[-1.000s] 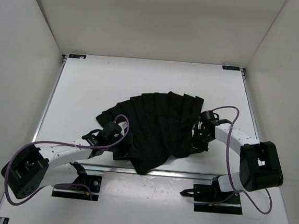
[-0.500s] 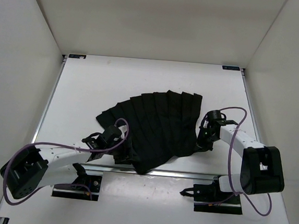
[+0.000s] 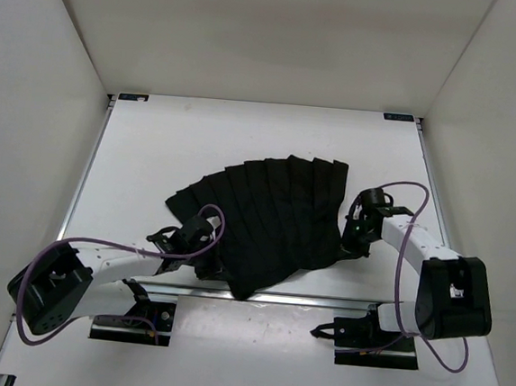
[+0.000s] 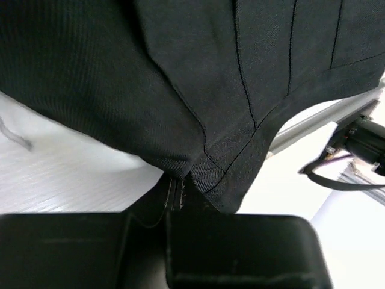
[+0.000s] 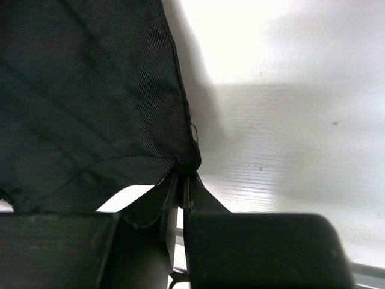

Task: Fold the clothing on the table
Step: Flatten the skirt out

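- Top view: one black pleated skirt [image 3: 269, 217] lies on one white tabletop [image 3: 199, 138]. It sits in the near half, about midway between the left and right edges.
- It is spread flat like a fan. The wide stepped end points toward the far edge, and the narrow end reaches the near edge.
- The pleats run as long straight panels from the narrow end to the wide end. They number about nine.
- Two arms reach in, each with one purple cable [image 3: 406, 260]. The left hand [image 3: 204, 255] sits at the skirt's near-left border and the right hand [image 3: 350, 241] at its near-right corner.
- Left wrist view: the left hand [image 4: 178, 188] is clenched, its two fingers [image 4: 234, 253] pressed together on a corner of the skirt [image 4: 210, 72]. Fine twill weave and stitched seams show there.
- White tabletop [image 4: 66, 174] shows below the cloth, and one metal rail [image 4: 313, 129] crosses at the right.
- Right wrist view: the right hand [image 5: 182, 180] is clenched, pinching one pointed corner of the skirt [image 5: 78, 102]. The cloth fills the left half of this view, with bare tabletop [image 5: 289, 120] to its right.
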